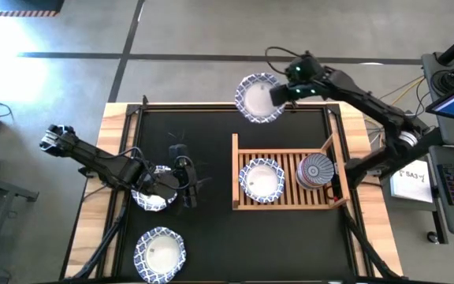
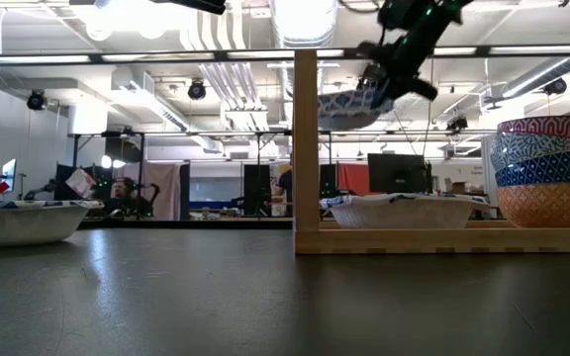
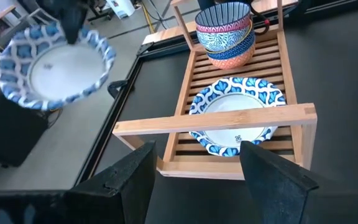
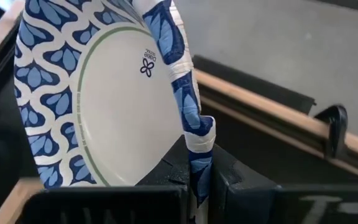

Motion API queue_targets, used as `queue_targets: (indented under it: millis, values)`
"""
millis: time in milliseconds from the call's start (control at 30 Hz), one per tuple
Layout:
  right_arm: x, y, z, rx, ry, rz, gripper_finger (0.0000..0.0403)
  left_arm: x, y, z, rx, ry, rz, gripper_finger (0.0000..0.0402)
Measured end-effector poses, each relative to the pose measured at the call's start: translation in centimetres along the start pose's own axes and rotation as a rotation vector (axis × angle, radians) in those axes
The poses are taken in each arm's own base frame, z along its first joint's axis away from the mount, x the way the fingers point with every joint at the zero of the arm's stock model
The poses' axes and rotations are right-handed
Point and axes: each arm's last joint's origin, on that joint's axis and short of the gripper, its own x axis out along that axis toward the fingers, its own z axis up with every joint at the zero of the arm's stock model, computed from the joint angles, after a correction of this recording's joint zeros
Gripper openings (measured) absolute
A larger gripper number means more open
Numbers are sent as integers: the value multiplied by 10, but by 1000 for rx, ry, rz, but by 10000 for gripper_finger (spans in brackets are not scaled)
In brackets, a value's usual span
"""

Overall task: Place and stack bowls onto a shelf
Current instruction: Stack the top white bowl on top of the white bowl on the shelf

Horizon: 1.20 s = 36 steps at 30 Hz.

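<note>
blue-and-white bowl (image 1: 257,98) is in your right gripper (image 1: 277,93), fingers clamped on its rim; wrist view shows the rim pinched flat between the two dark fingers (image 4: 166,180). bowl is held up in the air over the far edge of the table, beyond the shelf (image 1: 247,204), tilted per low view. light-wood shelf sits on the black mat (image 1: 203,134), right of centre. on its slats: one blue-and-white bowl on shelf (image 1: 262,180) at the left end, and a stack of small bowls (image 1: 316,170) at the right end, w/ red-pattern bowl topmost, then blue, then an orange-toned one at the bottom per low view. your left gripper (image 1: 186,175) is high over the mat, left of the shelf, fingers spread wide and holding nothing. a third patterned bowl (image 1: 153,193) lies just beside it, partly under the left arm. a fourth patterned bowl (image 1: 160,252) rests on the mat near the front edge, well apart from the shelf.
</note>
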Motion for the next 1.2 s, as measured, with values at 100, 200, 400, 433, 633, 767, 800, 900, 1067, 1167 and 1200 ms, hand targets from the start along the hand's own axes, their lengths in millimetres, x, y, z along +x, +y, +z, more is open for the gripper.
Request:
queue_targets:
  millis: [100,200,400,433,633,767,800,900,1067,1167,1200]
  values:
    - [-20,3,-10,-9,37,-3,9,0,0,0,-7,-1,0,213]
    - [-33,3,-20,-18,90,-20,9,0,0,0,-27,-1,0,213]
    - [-35,13,-41,-67,229,-26,9,0,0,0,-53,-2,-1,213]
    - [-33,16,-45,-81,249,-22,9,0,0,0,-54,-2,-1,213]
    - [-15,33,-73,-169,395,34,9,0,0,1,-63,-8,-1,213]
    - [-7,42,-93,-214,477,77,9,0,0,1,-65,-10,-1,213]
    - [-6,44,-97,-225,489,80,9,0,0,1,-65,-11,-1,213]
    - [-5,50,-105,-256,512,92,9,0,0,2,-68,-14,-2,213]
    - [-3,62,-117,-297,536,168,9,0,0,2,-82,-13,-2,213]
    - [1,65,-126,-320,558,176,9,0,0,2,-86,-13,-2,213]
    - [2,65,-129,-323,564,174,9,0,0,2,-86,-13,-2,213]
